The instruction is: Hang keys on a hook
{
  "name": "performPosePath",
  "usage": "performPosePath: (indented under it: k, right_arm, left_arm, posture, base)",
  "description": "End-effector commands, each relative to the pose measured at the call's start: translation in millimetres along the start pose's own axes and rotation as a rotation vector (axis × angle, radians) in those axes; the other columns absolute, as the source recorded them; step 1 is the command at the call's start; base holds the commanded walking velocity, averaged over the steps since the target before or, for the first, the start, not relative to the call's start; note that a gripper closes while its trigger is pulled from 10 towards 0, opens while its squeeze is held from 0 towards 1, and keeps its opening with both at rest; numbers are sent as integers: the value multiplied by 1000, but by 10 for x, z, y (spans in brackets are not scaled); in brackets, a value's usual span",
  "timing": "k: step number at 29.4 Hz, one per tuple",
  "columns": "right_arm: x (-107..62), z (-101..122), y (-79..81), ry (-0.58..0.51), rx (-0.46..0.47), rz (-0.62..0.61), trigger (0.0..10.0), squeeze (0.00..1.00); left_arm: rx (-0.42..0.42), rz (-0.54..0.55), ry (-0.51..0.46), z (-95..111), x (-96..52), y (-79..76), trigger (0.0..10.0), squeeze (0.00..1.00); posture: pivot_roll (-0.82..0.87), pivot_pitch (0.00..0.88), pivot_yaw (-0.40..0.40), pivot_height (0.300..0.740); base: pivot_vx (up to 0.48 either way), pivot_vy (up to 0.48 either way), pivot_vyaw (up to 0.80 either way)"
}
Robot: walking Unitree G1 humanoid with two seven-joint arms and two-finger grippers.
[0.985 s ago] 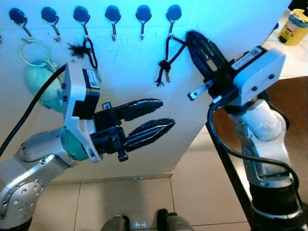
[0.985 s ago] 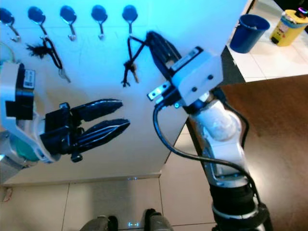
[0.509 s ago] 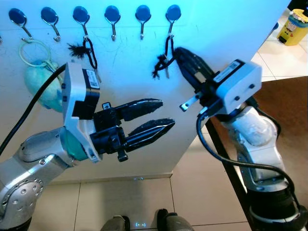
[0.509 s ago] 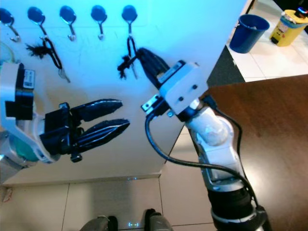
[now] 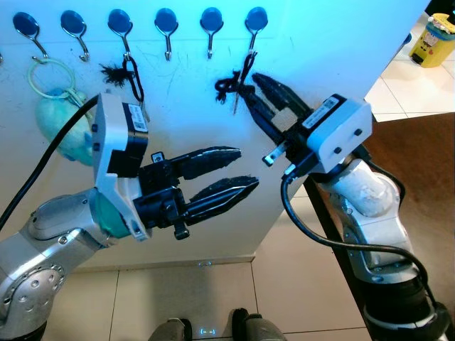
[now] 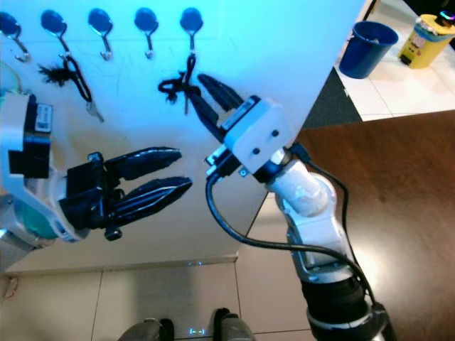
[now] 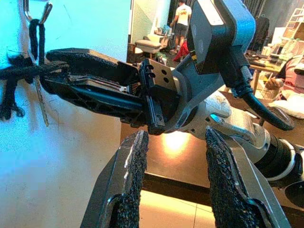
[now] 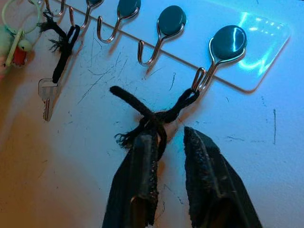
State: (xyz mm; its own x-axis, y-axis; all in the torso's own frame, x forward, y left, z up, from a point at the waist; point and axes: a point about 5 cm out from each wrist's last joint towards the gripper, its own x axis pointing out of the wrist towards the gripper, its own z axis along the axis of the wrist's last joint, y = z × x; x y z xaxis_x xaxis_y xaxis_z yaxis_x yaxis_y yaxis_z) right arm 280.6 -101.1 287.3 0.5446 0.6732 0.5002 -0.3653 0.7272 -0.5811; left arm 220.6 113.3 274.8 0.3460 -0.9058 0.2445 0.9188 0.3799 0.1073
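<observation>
A black knotted cord hangs by its loop from the rightmost blue-capped hook on the white board. The cord is swung to the left, its knot resting against one finger of my right gripper. That gripper points up at the board just under the hook, open, with a gap between its fingers. I cannot make out the key on this cord. My left gripper is held lower in front of the board, open and holding nothing.
Another key on a black cord hangs from the third hook. A teal plush on a white ring hangs further left. Two bare hooks lie between. A brown table, a blue bin and a yellow container are to the right.
My right gripper has moved left along the board, swinging the hooked cord leftwards, and its fingers have parted. The left arm has not moved.
</observation>
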Motion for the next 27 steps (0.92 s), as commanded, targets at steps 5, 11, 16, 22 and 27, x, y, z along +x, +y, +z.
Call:
performPosePath:
  k: [5,11,16,22,27]
  right_arm:
    - [-12,-1,-39,-3,-28,-30,10000,0]
    - [-228,-160,-10,102,-38,-23,10000,0]
    - [-397,-226,56,157,18,-31,10000,0]
    - [-517,-268,125,193,58,-46,10000,0]
    - [-536,-300,185,201,92,-49,10000,0]
  left_arm:
    - [-1,-14,6,-24,-1,-35,10000,0]
    - [-1,-12,8,-32,-7,-35,10000,0]
    - [-4,-12,12,-45,-20,-32,10000,0]
    - [-8,-17,15,-51,-25,-28,10000,0]
    - [-11,-18,19,-63,-20,-29,10000,0]
  posture:
    - [9,114,75,740]
    - [9,111,72,740]
    - [-1,111,71,740]
    - [-5,111,74,740]
    - [-3,111,73,740]
  base:
    - [0,0,0]
    - [0,0,0]
    - [0,0,0]
    - [0,0,0]
    - [0,0,0]
